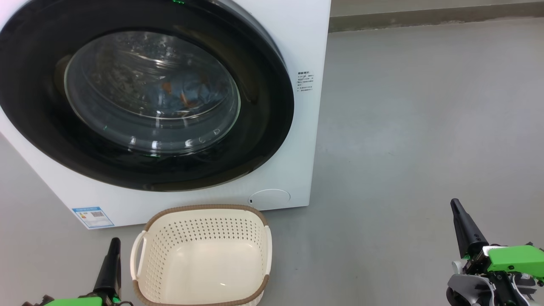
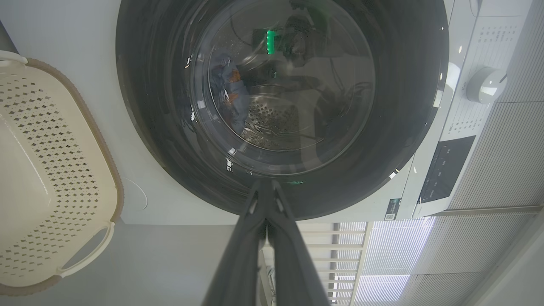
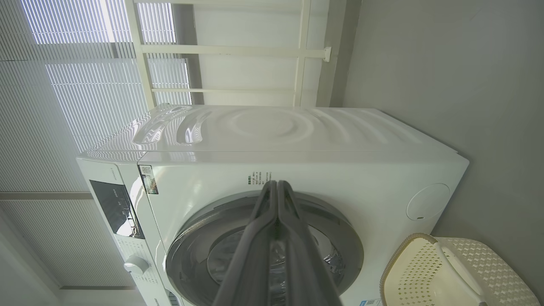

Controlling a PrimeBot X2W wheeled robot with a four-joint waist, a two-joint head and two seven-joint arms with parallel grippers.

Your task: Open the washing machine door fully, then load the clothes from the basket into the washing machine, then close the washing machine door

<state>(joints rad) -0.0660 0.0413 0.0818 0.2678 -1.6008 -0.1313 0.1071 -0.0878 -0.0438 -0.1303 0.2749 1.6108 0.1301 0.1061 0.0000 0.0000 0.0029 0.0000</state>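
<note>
We find the washer (image 1: 306,55) at far left with its door (image 1: 263,110) shut against the front, and the basket (image 1: 204,229) standing empty on the floor just in front. The clothes (image 1: 187,95) lie in the drum behind the glass, so we judge all steps complete. The left gripper (image 1: 114,243) and right gripper (image 1: 455,205) rest near, fingers pressed together, holding nothing.

Long dark tapered fingers (image 1: 465,227), bright green housings (image 1: 514,257), silver-grey wrist metal (image 1: 465,285)

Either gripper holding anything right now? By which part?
Nothing held. Left gripper and right gripper are both shut empty, apart from the basket and the washing machine door.
</note>
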